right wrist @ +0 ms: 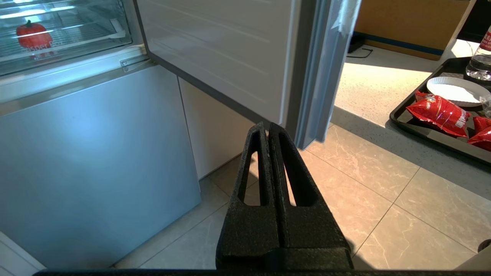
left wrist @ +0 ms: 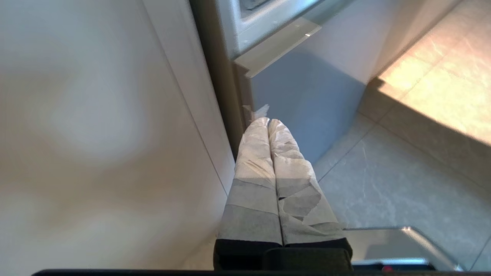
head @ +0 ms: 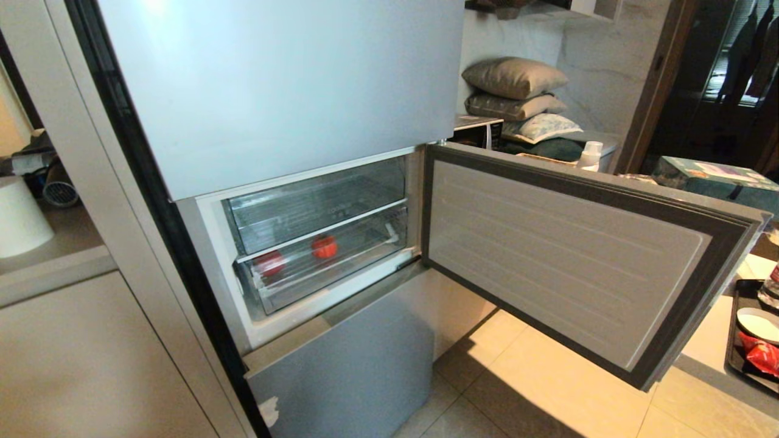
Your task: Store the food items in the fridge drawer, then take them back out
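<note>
Now the fridge drawer (head: 322,267) sits pushed in, low in the open part of the fridge, and it is the landmark here. Inside it, on the left, lies the longer red item (head: 270,263), and to its right sits the round red item (head: 324,246), both behind the clear front wall. So the food looks stored, and the next job is likely to pull the drawer out and lift the food back out. To do that well, a gripper should come in straight at the front wall of the drawer, hook the top edge in the middle, and pull slowly so the drawer does not twist and the round one does not roll. The open fridge door (head: 572,255) swings out to the right of the drawer, so an arm must stay clear of it. The left gripper (left wrist: 268,123) is down below the drawer by the lower door, its taped fingers pressed together and holding nothing. The right gripper (right wrist: 267,128) is also below the drawer, over the floor tiles, its black fingers together and empty. The head view shows both red items but no gripper; only the wrist views show the grippers, and the right wrist view shows just the round item.
</note>
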